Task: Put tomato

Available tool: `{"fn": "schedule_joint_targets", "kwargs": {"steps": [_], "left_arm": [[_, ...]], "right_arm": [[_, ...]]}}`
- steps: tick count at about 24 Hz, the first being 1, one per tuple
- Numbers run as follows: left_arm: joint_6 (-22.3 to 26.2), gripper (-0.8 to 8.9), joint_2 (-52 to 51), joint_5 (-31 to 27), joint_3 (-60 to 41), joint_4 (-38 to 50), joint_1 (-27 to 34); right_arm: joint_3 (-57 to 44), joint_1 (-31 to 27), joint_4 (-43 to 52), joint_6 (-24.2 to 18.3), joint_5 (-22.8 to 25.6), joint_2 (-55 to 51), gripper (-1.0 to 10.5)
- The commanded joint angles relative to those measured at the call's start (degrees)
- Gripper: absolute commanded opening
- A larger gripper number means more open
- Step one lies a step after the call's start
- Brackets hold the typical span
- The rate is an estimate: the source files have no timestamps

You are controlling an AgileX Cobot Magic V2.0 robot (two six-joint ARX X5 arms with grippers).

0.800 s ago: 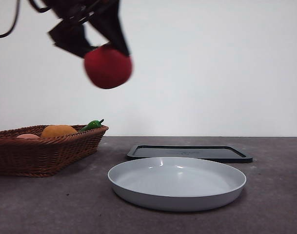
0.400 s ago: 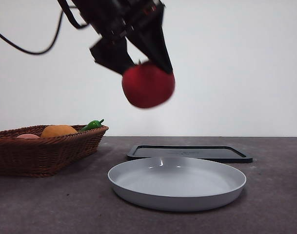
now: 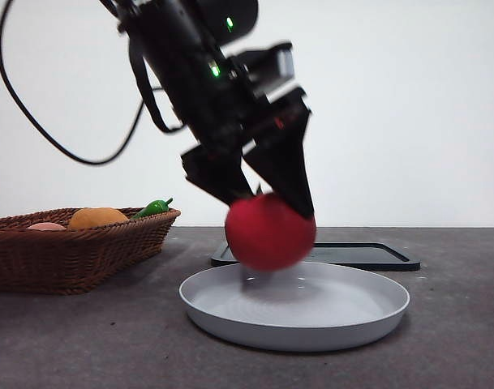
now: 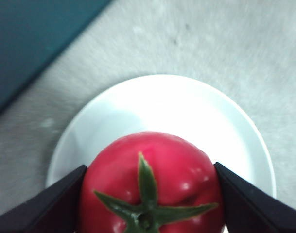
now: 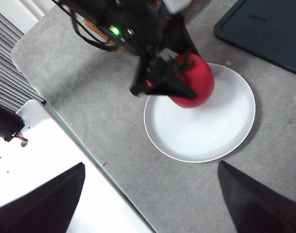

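The glossy red tomato (image 3: 270,232) with a green star stem hangs just above the white plate (image 3: 368,312). My left gripper (image 3: 267,209) is shut on it from above, one black jaw on each side. The left wrist view shows the tomato (image 4: 150,182) between the jaws of the left gripper (image 4: 148,199), over the plate (image 4: 196,107). The right wrist view shows the tomato (image 5: 196,82) over the plate (image 5: 211,131) from high up. My right gripper (image 5: 150,204) is open and empty, well above the table.
A wicker basket (image 3: 68,251) at the left holds an orange round fruit (image 3: 97,217), a green pepper (image 3: 153,207) and a pinkish item. A dark flat tray (image 3: 368,254) lies behind the plate.
My left gripper has carried the tomato rightward and down, from high at the left to just above the plate.
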Motion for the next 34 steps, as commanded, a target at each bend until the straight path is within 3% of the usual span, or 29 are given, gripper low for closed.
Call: {"fn": "schedule_joint_targets", "kwargs": {"steps": [1,10,14,20,27,34], "left_arm": [[1.1,3.06,2.6,0.0,0.9,1.6,-1.2],[2.1,3.15,5.6,0.0,0.9,2.2,-2.6],[2.0,5.09,5.6,0.0,0.9,0.5,-2.6],[0.7,5.09,4.3,0.0,1.0,-0.8,-2.3],[-0.3,5.09,-4.4,-0.1,1.1,-1.0,-0.2],[-2.9,5.04,-19.0,-0.1,1.1,-5.1,6.0]], "right_arm": [[1.2,0.3,0.0,-0.4,0.0,0.3,4.3],[1.2,0.3,-1.1,-0.4,0.0,0.3,4.3],[1.2,0.3,-1.1,-0.5,0.0,0.3,4.3],[1.2,0.3,-1.1,-0.5,0.0,0.3,4.3],[1.2,0.3,-1.1,-0.5,0.0,0.3,4.3],[1.2,0.3,-0.9,-0.9,0.2,0.3,4.3]]}}
